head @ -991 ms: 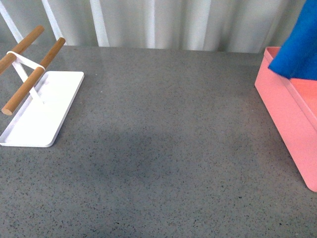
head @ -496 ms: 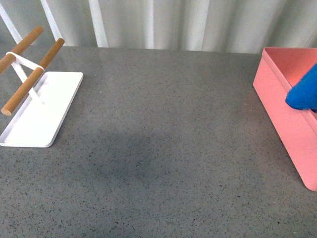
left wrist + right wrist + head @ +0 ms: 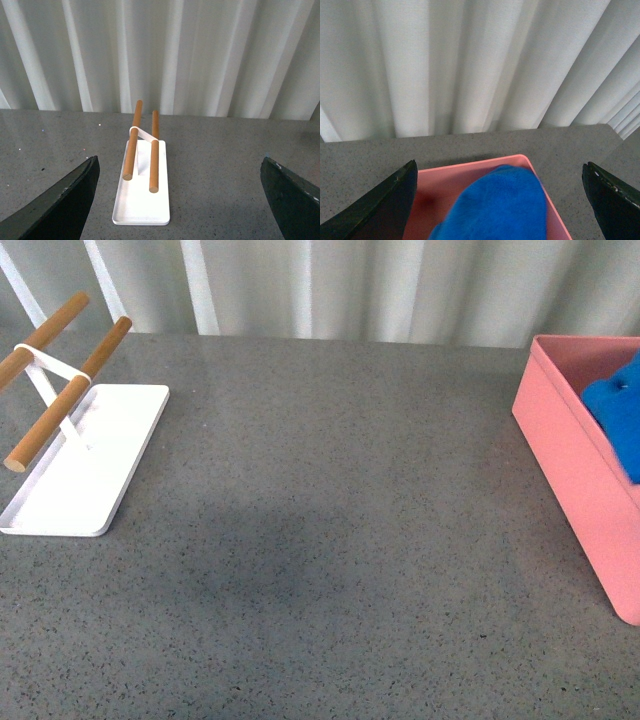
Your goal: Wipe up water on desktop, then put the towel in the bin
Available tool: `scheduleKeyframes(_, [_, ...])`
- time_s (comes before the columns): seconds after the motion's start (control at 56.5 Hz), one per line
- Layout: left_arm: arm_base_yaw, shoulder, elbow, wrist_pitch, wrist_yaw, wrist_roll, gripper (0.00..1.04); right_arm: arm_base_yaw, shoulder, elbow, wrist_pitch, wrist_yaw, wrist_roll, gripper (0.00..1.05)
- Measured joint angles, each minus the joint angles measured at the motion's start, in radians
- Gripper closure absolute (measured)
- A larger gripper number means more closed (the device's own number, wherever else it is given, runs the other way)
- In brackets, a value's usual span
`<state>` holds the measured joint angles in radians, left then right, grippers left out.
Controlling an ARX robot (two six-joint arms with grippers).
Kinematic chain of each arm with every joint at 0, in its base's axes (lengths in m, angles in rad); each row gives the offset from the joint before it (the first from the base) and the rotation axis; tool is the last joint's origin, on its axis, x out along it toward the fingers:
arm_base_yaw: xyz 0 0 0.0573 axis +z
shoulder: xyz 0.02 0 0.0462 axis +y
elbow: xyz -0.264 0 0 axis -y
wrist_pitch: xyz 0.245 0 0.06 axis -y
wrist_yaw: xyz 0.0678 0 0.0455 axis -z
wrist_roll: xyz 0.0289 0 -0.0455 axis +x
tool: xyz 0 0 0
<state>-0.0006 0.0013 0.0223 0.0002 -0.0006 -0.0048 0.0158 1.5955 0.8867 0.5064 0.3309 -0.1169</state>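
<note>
Right gripper [image 3: 500, 210] hangs above the bin [image 3: 445, 175] with fingers spread wide, pinching nothing; the towel [image 3: 500, 205] lies directly below it, inside the bin, so this arm is the nearer one. Left gripper [image 3: 180, 200] is likewise spread and empty, facing the white tray [image 3: 142, 210] with wooden bars. A second ago the towel hung high over the bin's rim; now it rests inside.

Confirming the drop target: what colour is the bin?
Salmon pink, plain; the bin shows best in the front view.
</note>
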Motion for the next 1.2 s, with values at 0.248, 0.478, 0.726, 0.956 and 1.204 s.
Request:
scheduleKeyframes(0.248, [0.0,0.0,0.0,0.0,0.0,0.0,0.07,0.0,0.0,0.0,0.0,0.0,0.0,0.07])
scheduleKeyframes(0.478, [0.0,0.0,0.0,0.0,0.0,0.0,0.07,-0.008,-0.001,-0.037,0.11,-0.129,0.035,0.14])
scheduleKeyframes(0.726, [0.0,0.0,0.0,0.0,0.0,0.0,0.07,-0.014,-0.142,-0.32,0.384,-0.333,0.097,0.55])
scheduleKeyframes(0.956, [0.0,0.0,0.0,0.0,0.0,0.0,0.07,-0.014,-0.269,-0.504,0.422,-0.333,0.1,0.92])
scheduleKeyframes(1.204, [0.0,0.0,0.0,0.0,0.0,0.0,0.07,-0.014,-0.441,-0.665,0.416,-0.333,0.103,1.01])
